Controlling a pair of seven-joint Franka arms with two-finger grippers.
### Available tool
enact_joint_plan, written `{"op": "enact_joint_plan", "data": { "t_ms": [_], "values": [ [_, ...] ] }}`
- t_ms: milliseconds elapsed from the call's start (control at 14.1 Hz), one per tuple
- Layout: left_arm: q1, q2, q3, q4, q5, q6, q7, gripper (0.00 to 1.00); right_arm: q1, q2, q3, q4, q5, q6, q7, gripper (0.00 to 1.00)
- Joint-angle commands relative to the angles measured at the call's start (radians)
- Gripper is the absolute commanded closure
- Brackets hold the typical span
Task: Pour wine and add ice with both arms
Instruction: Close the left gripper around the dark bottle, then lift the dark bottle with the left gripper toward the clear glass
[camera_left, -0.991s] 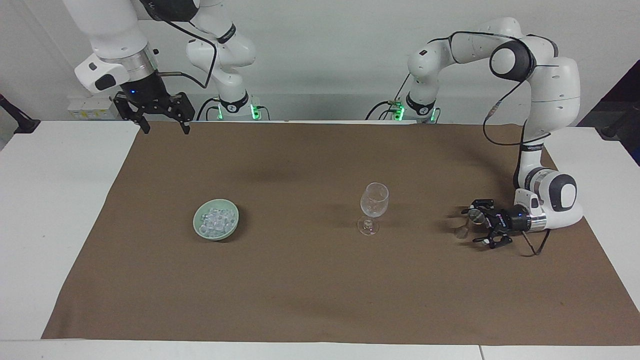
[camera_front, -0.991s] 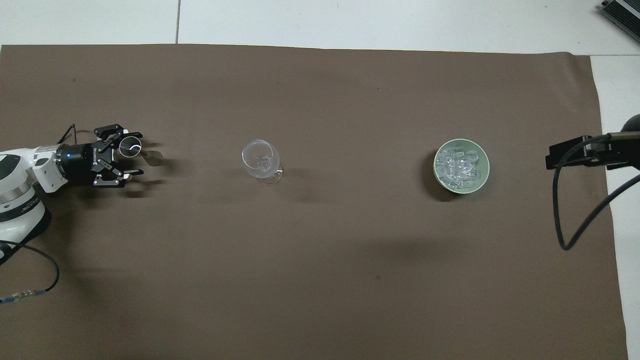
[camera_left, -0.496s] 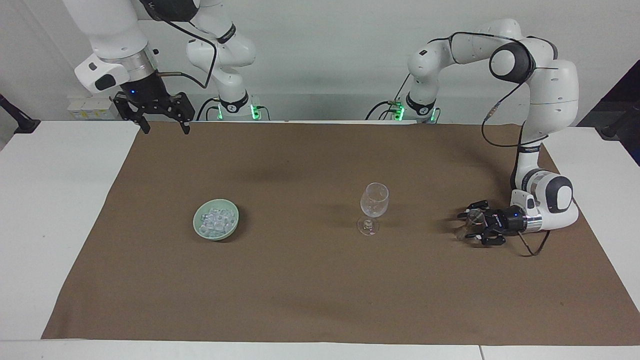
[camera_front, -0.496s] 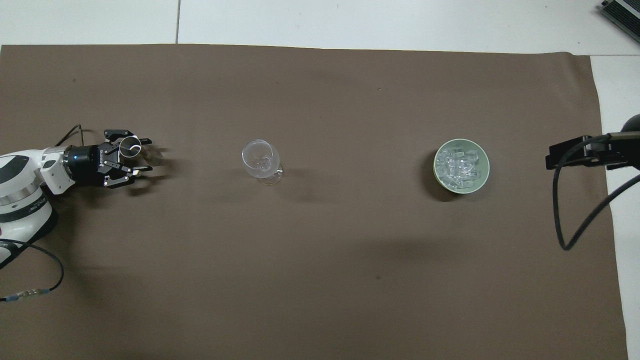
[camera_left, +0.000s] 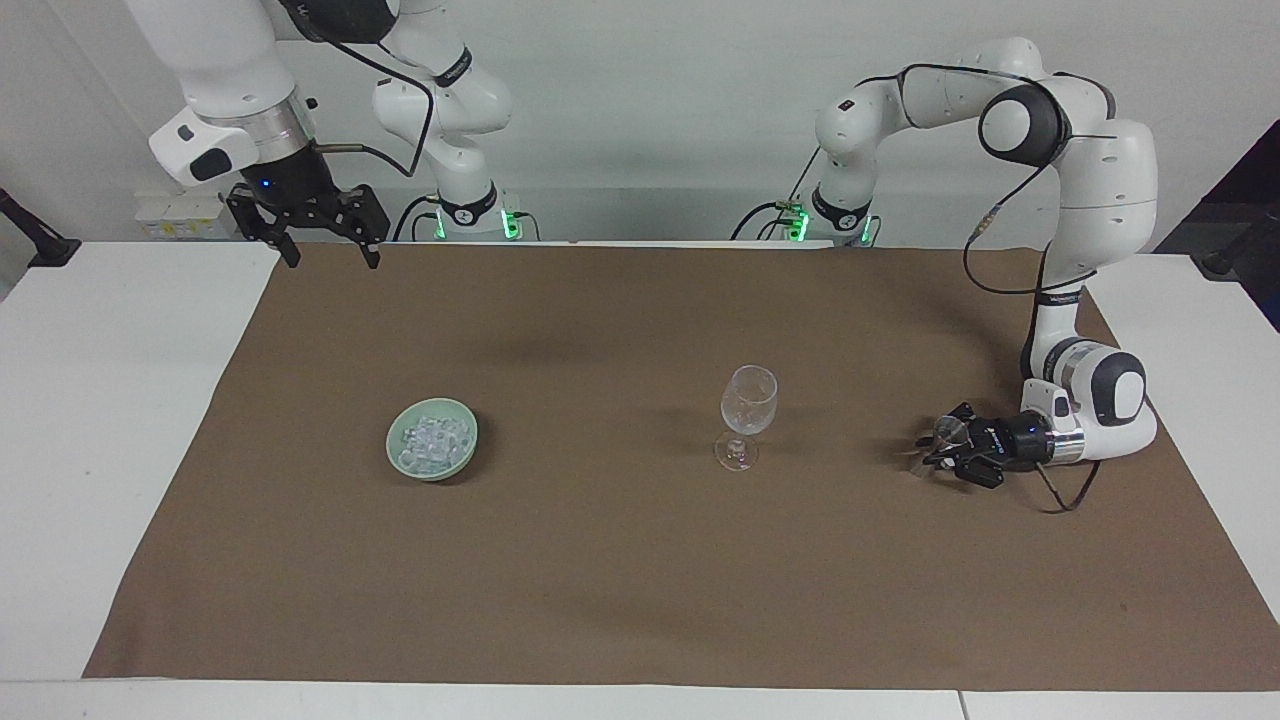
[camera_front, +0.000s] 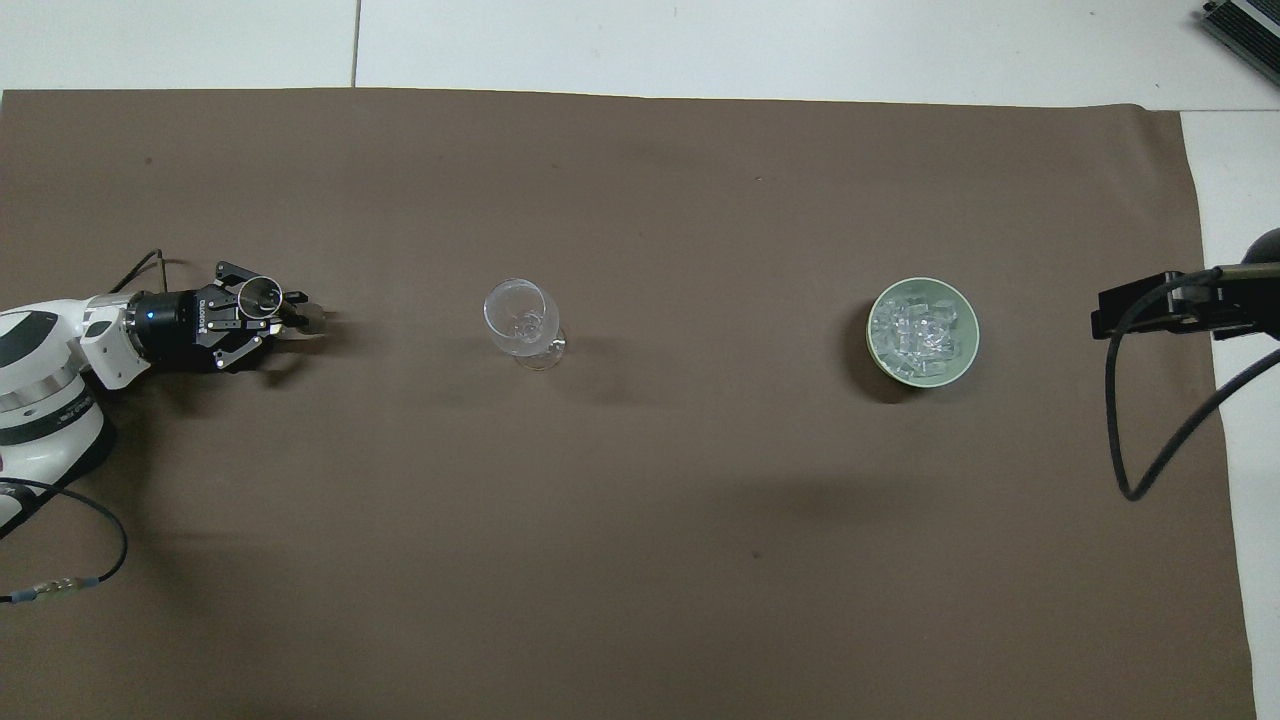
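A small clear stemmed glass (camera_left: 945, 431) (camera_front: 262, 295) stands on the cloth at the left arm's end of the table. My left gripper (camera_left: 932, 456) (camera_front: 294, 318) lies low and level there, shut on it near the stem. A taller empty wine glass (camera_left: 748, 400) (camera_front: 518, 316) stands mid-table. The ice (camera_left: 432, 437) (camera_front: 915, 328) is heaped in a pale green bowl (camera_left: 441, 473) (camera_front: 930, 377) toward the right arm's end. My right gripper (camera_left: 320, 250) hangs open, high over the cloth's right-hand end, and waits. The wine is out of view.
A brown cloth (camera_left: 640, 580) (camera_front: 640, 560) covers most of the white table. A black cable (camera_left: 1060, 495) loops beside the left wrist, and another hangs at the right arm's end (camera_front: 1130, 440).
The left gripper's fingers have drawn in from wide open and closed around the small glass. The right arm, the wine glass and the bowl have stayed put.
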Motion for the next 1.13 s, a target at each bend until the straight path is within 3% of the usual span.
{"op": "enact_joint_plan", "data": {
  "t_ms": [0, 142, 708, 1062],
  "values": [
    [0.007, -0.002, 0.000, -0.007, -0.022, -0.022, 0.023, 0.92, -0.013, 0.005, 0.006, 0.010, 0.017, -0.009, 0.013, 0.00],
    [0.008, -0.011, -0.003, -0.006, -0.022, -0.050, 0.023, 1.00, -0.013, 0.005, 0.006, 0.010, 0.017, -0.009, 0.013, 0.00],
    [0.002, -0.094, -0.028, 0.008, -0.034, -0.117, -0.003, 1.00, -0.013, 0.005, 0.006, 0.010, 0.017, -0.009, 0.013, 0.00],
    [-0.064, -0.255, -0.031, -0.003, -0.034, -0.038, -0.103, 1.00, -0.013, 0.005, 0.006, 0.010, 0.017, -0.009, 0.013, 0.00]
  ]
}}
